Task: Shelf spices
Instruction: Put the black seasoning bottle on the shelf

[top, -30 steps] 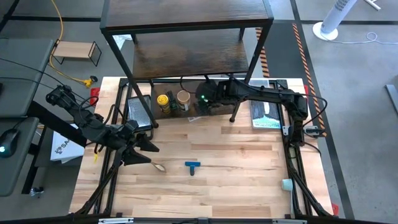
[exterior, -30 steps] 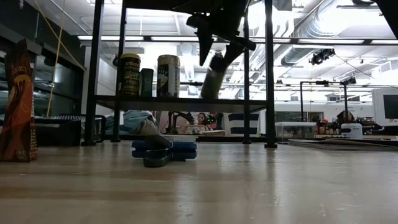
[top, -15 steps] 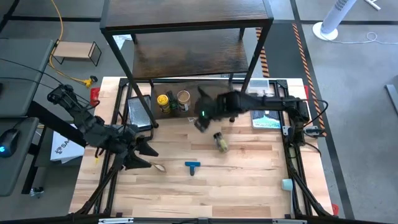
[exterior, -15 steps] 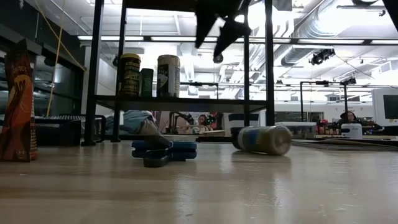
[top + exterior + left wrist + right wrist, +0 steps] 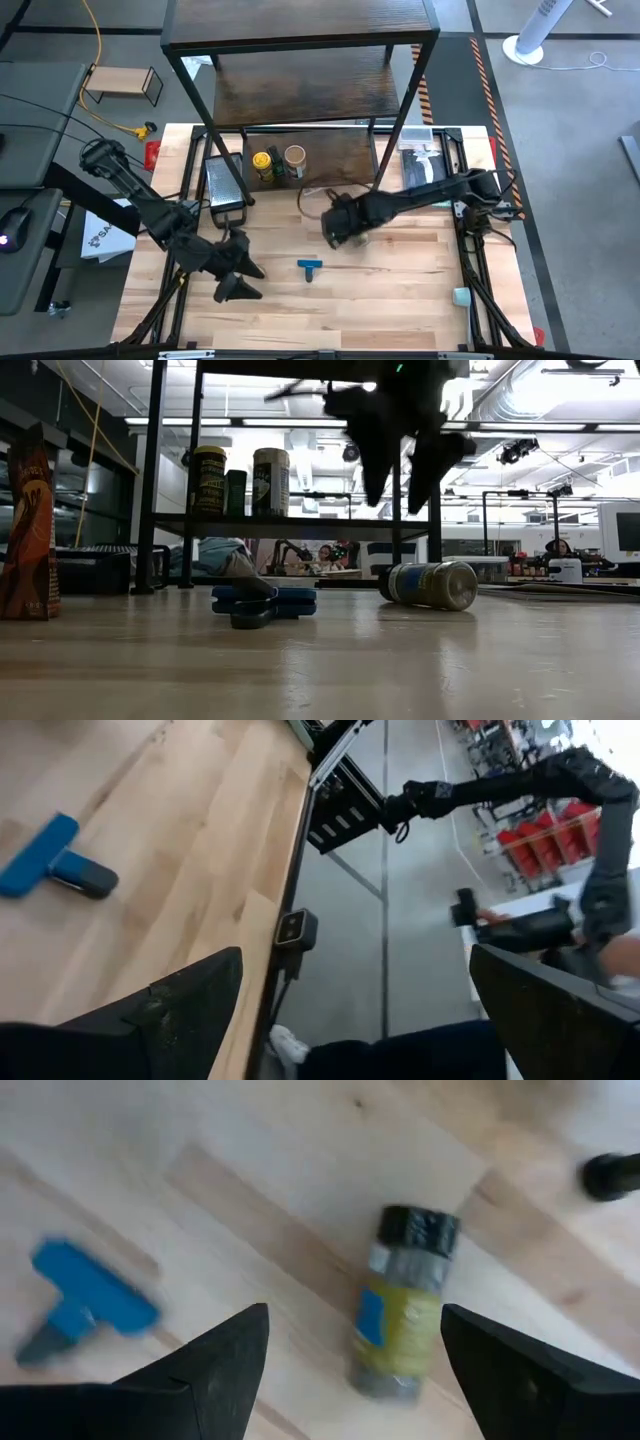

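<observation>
Fingers spread, the right tool (image 5: 350, 1380) hovers over a black-lidded glass spice jar (image 5: 402, 1305) lying on the wooden counter (image 5: 400, 300); it should straddle the body squarely before closing.

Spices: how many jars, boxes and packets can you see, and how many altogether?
Jars: 3 (yellow-lidded jar, tan-lidded jar, black-lidded jar)
Boxes: 1 (small dark box)
Packets: 1 (reddish-brown packet)
Total: 5
</observation>
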Controlling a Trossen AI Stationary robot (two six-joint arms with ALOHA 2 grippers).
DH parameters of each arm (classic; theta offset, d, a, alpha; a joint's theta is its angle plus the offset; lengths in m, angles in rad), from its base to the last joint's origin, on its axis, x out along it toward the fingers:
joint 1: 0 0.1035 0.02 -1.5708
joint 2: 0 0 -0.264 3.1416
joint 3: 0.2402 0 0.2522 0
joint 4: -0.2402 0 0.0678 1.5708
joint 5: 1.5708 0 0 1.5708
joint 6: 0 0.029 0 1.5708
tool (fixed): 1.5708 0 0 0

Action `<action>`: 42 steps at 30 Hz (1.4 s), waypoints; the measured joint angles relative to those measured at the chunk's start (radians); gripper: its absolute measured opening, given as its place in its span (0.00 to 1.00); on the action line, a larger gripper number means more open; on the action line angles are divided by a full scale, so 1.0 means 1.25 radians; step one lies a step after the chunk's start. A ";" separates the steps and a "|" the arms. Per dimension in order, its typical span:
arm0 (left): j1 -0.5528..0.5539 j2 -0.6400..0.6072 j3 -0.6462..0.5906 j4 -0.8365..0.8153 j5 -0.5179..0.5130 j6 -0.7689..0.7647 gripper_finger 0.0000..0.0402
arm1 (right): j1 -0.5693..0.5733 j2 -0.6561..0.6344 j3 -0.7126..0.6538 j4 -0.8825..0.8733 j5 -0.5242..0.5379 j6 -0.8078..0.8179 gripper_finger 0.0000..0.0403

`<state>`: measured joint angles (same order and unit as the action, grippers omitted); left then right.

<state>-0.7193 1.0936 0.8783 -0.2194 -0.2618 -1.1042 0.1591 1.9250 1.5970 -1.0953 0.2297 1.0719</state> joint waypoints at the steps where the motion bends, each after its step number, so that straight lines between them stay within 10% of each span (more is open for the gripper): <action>1: 0.001 0.005 0.000 0.007 0.004 -0.013 0.96 | -0.017 0.000 -0.014 0.016 -0.005 0.019 0.72; 27: -0.097 0.127 0.000 0.103 -0.310 -0.122 0.96 | -0.073 0.011 -0.287 0.326 -0.054 0.062 0.72; 34: -0.084 0.165 0.000 0.181 -0.391 -0.103 0.96 | -0.039 -0.002 -0.307 0.403 -0.014 0.083 0.46; 42: -0.077 0.130 0.000 0.320 -0.436 0.046 0.96 | 0.123 -0.140 -0.306 0.584 0.360 0.131 0.46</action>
<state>-0.8154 1.2563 0.8787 0.1808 -0.8065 -1.0461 0.3129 1.7502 1.2148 -0.3653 0.6792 1.2353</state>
